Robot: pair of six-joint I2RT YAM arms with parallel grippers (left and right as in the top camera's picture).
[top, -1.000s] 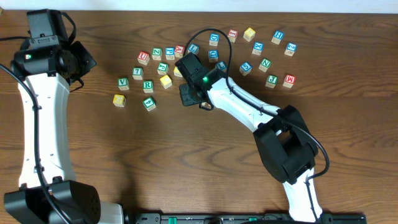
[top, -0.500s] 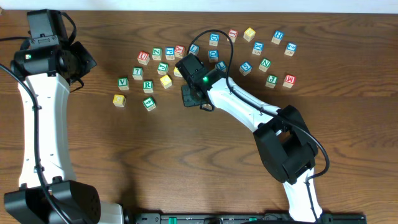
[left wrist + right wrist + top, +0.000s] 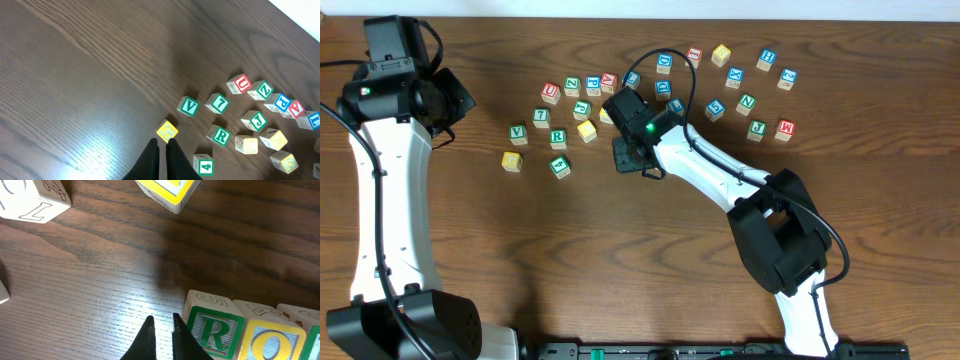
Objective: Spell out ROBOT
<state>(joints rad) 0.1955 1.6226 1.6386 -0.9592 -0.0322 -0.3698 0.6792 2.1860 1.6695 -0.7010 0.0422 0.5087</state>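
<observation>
Low over the table [image 3: 90,275], right gripper [image 3: 162,319] tilts down beside R cube [image 3: 212,332], fingers nearly together, empty; left gripper [image 3: 162,146] hangs higher, fingers together, empty.

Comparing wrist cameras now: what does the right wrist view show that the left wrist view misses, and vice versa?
Only the right wrist: a green-framed wooden R cube touching a yellow-framed wooden O cube, side by side close beside the right gripper. Only the left wrist: a red-framed wooden U cube and a green-framed wooden V cube, standing apart, beyond the left gripper. Both: the dark wooden table, and each gripper shut and empty.
</observation>
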